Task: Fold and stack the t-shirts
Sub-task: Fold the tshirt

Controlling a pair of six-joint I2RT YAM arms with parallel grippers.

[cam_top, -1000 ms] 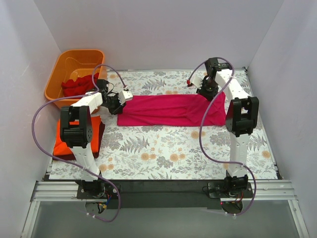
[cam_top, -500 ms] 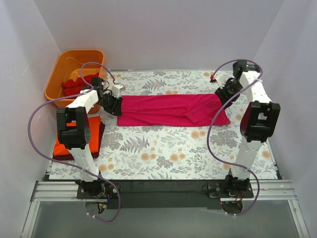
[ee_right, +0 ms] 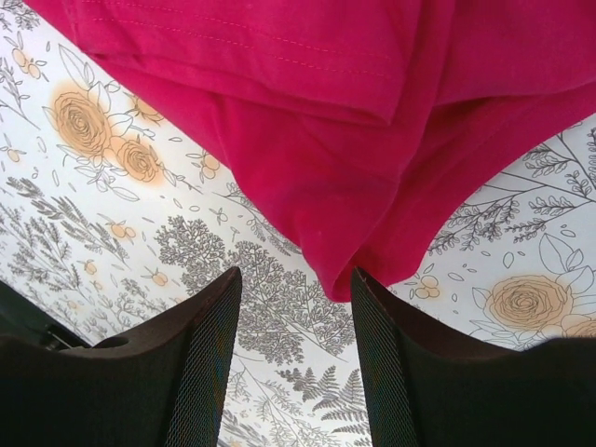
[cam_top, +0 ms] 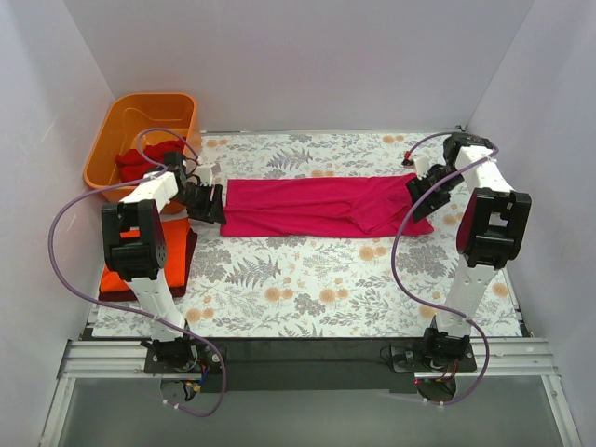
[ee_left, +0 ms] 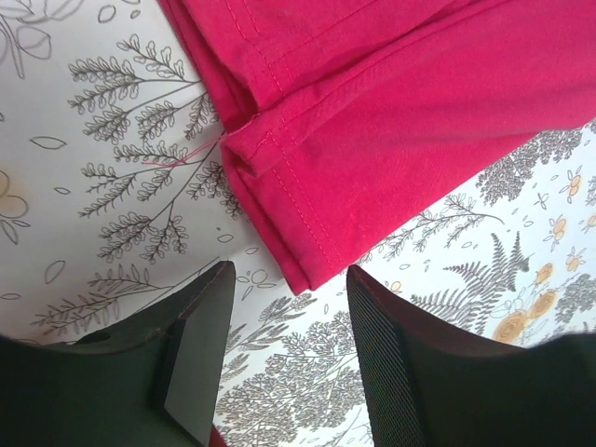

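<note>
A magenta-pink t-shirt [cam_top: 321, 206] lies folded into a long flat strip across the middle of the floral table. My left gripper [cam_top: 207, 201] is open and empty just off the strip's left end; its hemmed corner [ee_left: 307, 251] lies ahead of the open jaws. My right gripper [cam_top: 421, 191] is open and empty at the strip's right end, whose folded corner [ee_right: 358, 251] sits just ahead of the jaws. An orange tee on a dark maroon one [cam_top: 179, 261] lies stacked at the left edge, partly hidden by the left arm. A deep red tee [cam_top: 142, 160] sits in the tub.
The rigid orange plastic tub [cam_top: 130, 118] stands at the back left corner. White walls close in the table on three sides. Purple cables loop beside both arms. The floral tablecloth [cam_top: 307, 289] runs to the black front rail.
Both grippers let go of the pink shirt and moved outward to its ends. The shirt, already a long flat strip, lies almost unchanged, still uneven at the right.
</note>
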